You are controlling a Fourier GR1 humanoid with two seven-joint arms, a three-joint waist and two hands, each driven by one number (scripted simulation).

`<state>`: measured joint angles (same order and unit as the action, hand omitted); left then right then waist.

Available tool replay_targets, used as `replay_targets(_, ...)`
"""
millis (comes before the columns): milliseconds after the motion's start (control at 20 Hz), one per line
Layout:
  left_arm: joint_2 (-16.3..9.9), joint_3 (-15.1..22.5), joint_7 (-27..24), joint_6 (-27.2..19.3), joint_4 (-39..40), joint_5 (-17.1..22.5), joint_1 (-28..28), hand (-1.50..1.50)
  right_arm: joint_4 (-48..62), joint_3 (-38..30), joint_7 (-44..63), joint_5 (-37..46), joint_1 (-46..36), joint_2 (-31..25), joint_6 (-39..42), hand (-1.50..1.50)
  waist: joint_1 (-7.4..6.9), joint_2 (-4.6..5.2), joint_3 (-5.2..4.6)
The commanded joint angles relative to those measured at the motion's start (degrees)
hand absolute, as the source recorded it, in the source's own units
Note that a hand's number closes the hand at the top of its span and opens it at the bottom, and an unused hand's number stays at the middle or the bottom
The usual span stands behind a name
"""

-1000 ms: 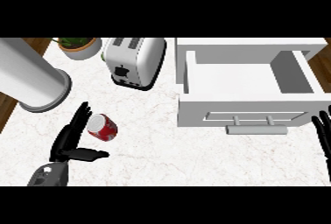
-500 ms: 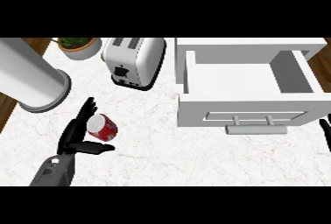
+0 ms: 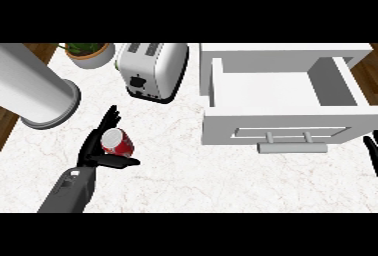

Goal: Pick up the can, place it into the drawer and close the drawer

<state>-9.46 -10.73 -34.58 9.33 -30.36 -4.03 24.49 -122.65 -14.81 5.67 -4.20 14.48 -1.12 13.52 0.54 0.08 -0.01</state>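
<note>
I see the left hand (image 3: 100, 147) open beside the red can (image 3: 117, 142) on the marble counter (image 3: 184, 175).

Nearest me, its grey forearm comes up from the lower left; the fingers rise along the can's left side and the thumb crosses under it, but the hand is not yet closed on the can. At the right edge only a sliver of the right hand (image 3: 370, 152) shows; I cannot tell its state. Further off stands the open drawer (image 3: 284, 120), well apart from the can. Beyond are a toaster (image 3: 153, 70), a grey cylinder (image 3: 33, 87) and a potted plant (image 3: 90, 51).
</note>
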Motion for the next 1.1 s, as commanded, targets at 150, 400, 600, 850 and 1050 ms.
replay_targets(150, 1.0, 0.9, -1.0, 1.0, -0.2, 0.3, 0.7, -1.50, -2.0, -5.4, 0.3, -6.9, 2.8, -2.3, 3.6, -1.50, -0.06, -0.09, 0.00)
replay_targets(400, 1.4, 0.7, -4.4, 3.4, 2.7, 0.8, 2.2, 1.50, -0.9, -1.1, -0.3, -2.5, 1.6, -0.2, 0.2, -1.50, 0.03, -0.01, -0.01)
replay_targets(600, 3.5, 1.3, 5.0, 3.7, -4.1, 3.3, 2.3, 1.50, -4.8, 4.9, -0.6, 1.2, 5.5, 1.1, -3.1, -1.50, -0.18, -0.12, 0.00)
replay_targets(850, 2.7, -1.9, 2.7, -2.3, -6.6, 5.1, -1.3, 1.50, -2.4, 1.4, 0.4, -1.2, 2.5, 0.6, -1.0, -1.50, -0.55, -0.15, 0.01)
replay_targets(1050, 3.6, -5.6, 4.5, -8.2, -12.5, 8.5, -4.5, 1.50, -4.1, -0.3, 1.2, -2.8, 2.4, -0.5, -0.9, -1.50, -0.95, -0.29, 0.04)
